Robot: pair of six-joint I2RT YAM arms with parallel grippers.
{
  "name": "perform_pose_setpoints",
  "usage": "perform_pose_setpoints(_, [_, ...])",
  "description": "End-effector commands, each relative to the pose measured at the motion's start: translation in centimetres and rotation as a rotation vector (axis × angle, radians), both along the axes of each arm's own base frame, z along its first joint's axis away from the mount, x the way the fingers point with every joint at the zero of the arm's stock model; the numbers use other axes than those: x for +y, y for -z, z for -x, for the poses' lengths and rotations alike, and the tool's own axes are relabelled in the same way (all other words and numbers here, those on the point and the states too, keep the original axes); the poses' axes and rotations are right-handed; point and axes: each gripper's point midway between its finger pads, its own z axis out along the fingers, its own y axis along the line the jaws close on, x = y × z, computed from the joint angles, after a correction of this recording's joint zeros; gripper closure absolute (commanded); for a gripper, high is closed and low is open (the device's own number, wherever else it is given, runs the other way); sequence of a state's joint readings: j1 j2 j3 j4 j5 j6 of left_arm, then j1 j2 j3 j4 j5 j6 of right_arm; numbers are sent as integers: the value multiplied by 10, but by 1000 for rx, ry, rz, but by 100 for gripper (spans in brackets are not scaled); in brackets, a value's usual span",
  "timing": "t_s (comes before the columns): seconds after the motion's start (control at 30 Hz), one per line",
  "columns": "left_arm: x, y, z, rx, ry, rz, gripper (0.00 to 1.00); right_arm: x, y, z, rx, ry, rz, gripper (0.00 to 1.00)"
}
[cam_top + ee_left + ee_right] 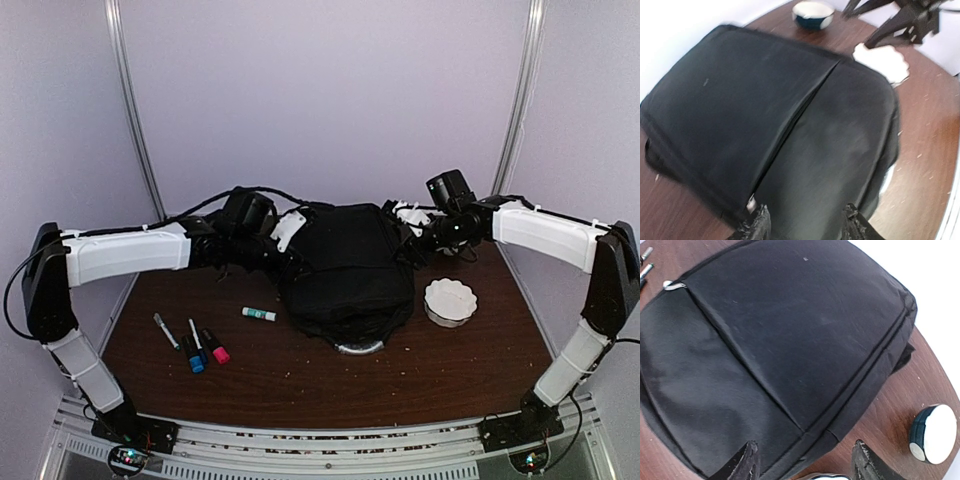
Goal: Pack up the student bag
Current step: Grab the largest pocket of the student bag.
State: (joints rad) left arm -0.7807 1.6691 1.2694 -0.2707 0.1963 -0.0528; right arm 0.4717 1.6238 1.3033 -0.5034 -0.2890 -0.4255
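Hovering above the black student bag (350, 265), left tool (805, 220) and right tool (806, 455) both stand spread

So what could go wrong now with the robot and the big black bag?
The open left fingers and right fingers hang over smooth fabric of the student bag, so they might pinch loose cloth, not a zip. The white bowl sits close beside the bag; tugging the bag could knock it. The markers lie loose and could roll if bumped.
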Motion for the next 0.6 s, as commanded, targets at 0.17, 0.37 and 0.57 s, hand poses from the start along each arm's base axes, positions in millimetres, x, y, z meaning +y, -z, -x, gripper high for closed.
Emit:
perform_pose_setpoints(0.17, [39,17,16,-46,-4,62,38,-24,39,-15,31,88,123,37])
perform_pose_setpoints(0.37, [69,40,6,-59,-92,0,46,-31,78,-12,110,57,217,37])
perform_pose_setpoints(0.57, [77,65,2,-1,-109,7,48,-36,101,-13,174,66,275,38])
